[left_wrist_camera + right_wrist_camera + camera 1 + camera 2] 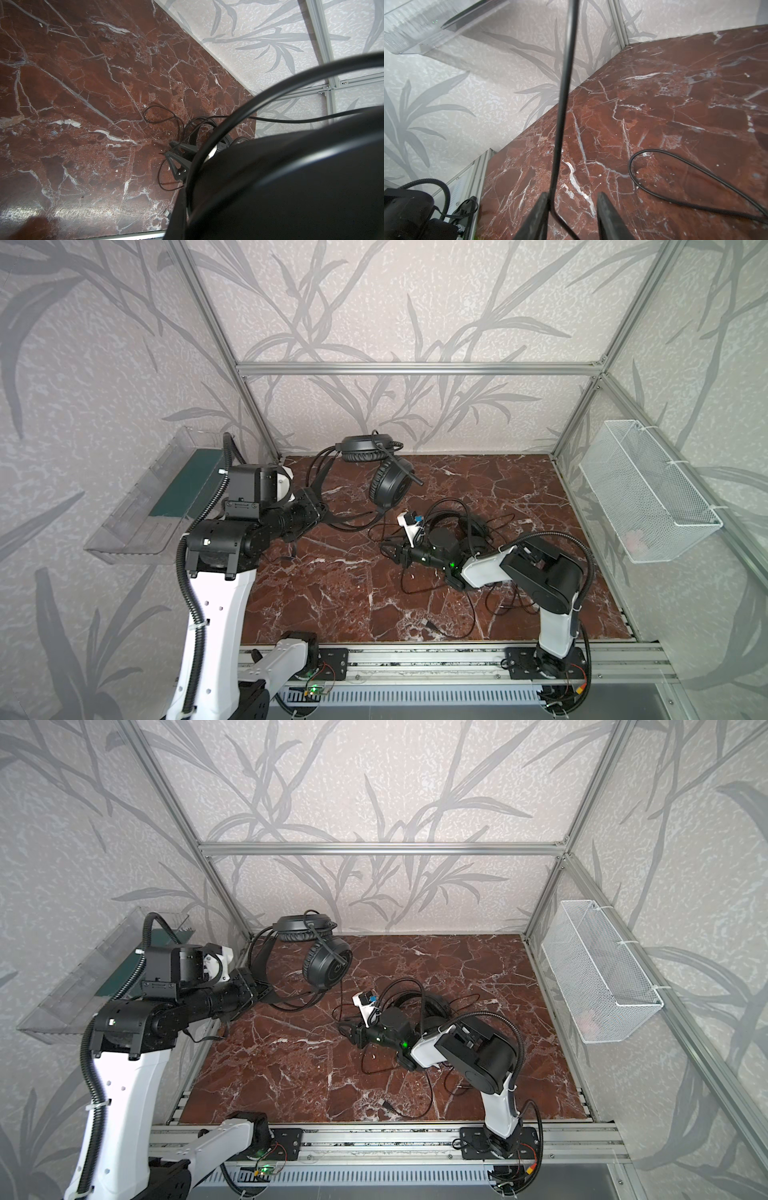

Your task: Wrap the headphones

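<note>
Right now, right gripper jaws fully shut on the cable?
No: in the right wrist view the right gripper jaws stand apart, the thin cable running between them.

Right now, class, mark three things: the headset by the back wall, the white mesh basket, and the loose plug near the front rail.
Headset by the back wall (390, 486): a top view, outer shell of its lower earcup.
White mesh basket (648, 489): a top view, its long side wall.
Loose plug (389, 1105): a top view, the connector tip.

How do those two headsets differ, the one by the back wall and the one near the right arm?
The back headset is held up, both earcups plain to see; the near headset lies low on the table, half hidden by the right arm. The left gripper grips the back headset's band; the right gripper only straddles a thin cable, jaws apart. Both are black.
</note>
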Tool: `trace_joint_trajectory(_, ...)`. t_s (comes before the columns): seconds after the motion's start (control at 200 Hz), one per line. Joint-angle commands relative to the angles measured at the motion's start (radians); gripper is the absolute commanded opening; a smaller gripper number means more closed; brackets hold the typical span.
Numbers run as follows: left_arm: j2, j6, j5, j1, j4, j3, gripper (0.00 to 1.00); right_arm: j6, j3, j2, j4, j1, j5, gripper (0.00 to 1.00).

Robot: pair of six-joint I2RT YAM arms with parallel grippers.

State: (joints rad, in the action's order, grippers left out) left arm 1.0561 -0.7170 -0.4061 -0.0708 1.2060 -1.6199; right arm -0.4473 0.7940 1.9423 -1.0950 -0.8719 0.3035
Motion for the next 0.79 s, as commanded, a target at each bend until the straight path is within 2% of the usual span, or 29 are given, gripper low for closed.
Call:
trace_joint_trajectory(0.0,-0.027,0.019,-0.084,-0.01,-0.077,0.005,0.0,0.058,0.025,-0.005,-0.003,-0.003,-0.053,0.39)
trace_joint_trajectory(0.125,-0.049,0.044,-0.091,-0.014,-0.082,0.034,0.0,0.101,0.043,-0.033,0.053,-0.003,-0.078,0.37)
trace_joint_trajectory(0.32,-0.08,0.098,-0.065,-0.032,-0.071,0.038,0.0,0.174,0.021,-0.114,0.107,0.0,-0.173,0.24)
trace_joint_trajectory(0.45,-0.095,0.151,-0.032,-0.063,-0.056,0.025,0.0,0.269,0.005,-0.21,0.181,0.002,-0.252,0.16)
trace_joint_trajectory(0.555,-0.112,0.208,0.052,-0.091,-0.026,0.027,0.0,0.347,-0.005,-0.315,0.281,0.008,-0.324,0.08)
trace_joint_trajectory(0.685,-0.145,0.237,0.251,-0.106,0.015,0.063,0.0,0.431,-0.044,-0.462,0.413,0.009,-0.408,0.0)
trace_joint_trajectory(0.79,-0.166,0.237,0.345,-0.107,0.013,0.101,0.0,0.464,-0.095,-0.576,0.498,0.009,-0.42,0.0)
